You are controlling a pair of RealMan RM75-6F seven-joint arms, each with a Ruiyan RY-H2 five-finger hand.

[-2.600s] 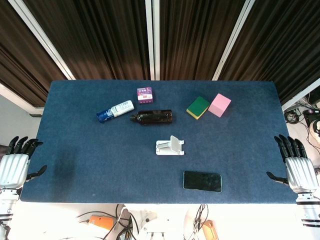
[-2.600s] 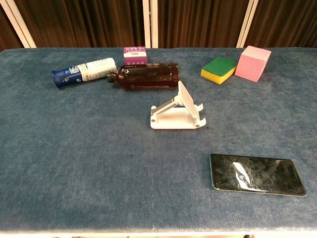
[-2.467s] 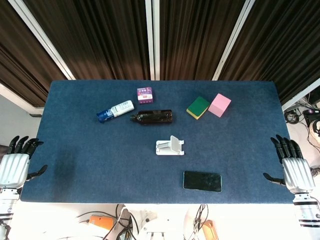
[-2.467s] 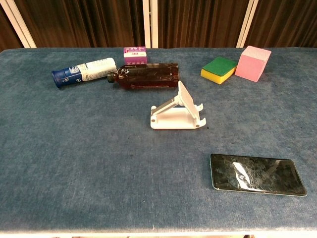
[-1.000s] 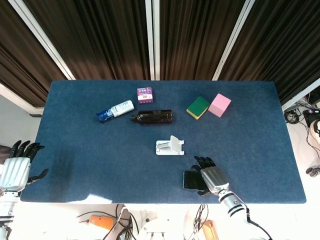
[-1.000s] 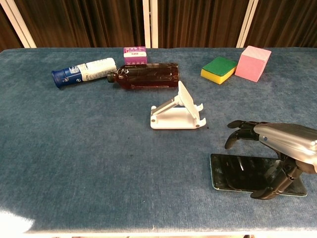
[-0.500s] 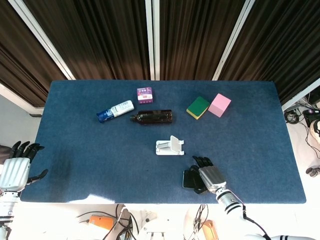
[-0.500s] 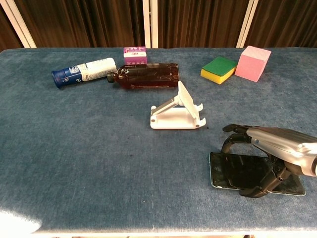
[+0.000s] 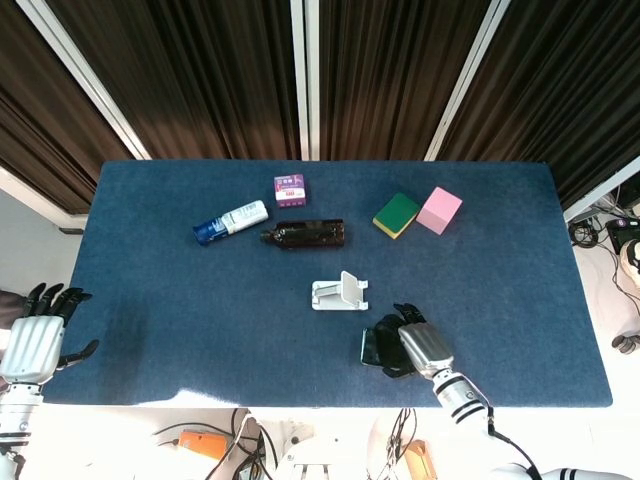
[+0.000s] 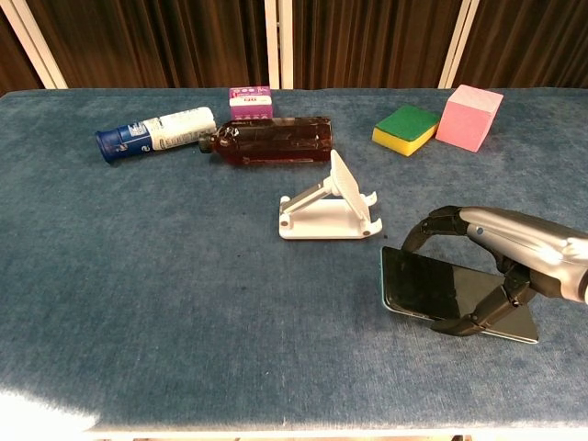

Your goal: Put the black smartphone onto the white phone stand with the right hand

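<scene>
The right hand (image 10: 501,266) grips the black smartphone (image 10: 424,287), its fingers (image 10: 432,223) curled over the far long edge and the thumb pressing the near edge from below, so the phone is tipped with its left end raised off the blue table (image 10: 165,276) while its right near corner looks to be on or near the cloth. The silver back of the hand faces up and the forearm runs off to the right in the chest view; in the head view the right hand (image 9: 420,345) sits over the phone (image 9: 375,348) near the table's front edge (image 9: 250,390). The phone is a thin dark slab with a glossy screen and a pale rim, lying just in front and to the right of the white phone stand (image 10: 331,207), close to it but not touching. The stand has a flat base with a tilted back plate. Farther back lie a dark brown bottle (image 10: 268,141) on its side, a white tube with a blue cap (image 10: 154,132) whose print is too small to read, and a small purple and white box (image 10: 250,101) with illegible lettering. To the right are a green and yellow sponge (image 10: 406,128) and a pink block (image 10: 469,117). The left hand (image 9: 35,335) hovers off the table's left front corner, fingers spread and empty.
</scene>
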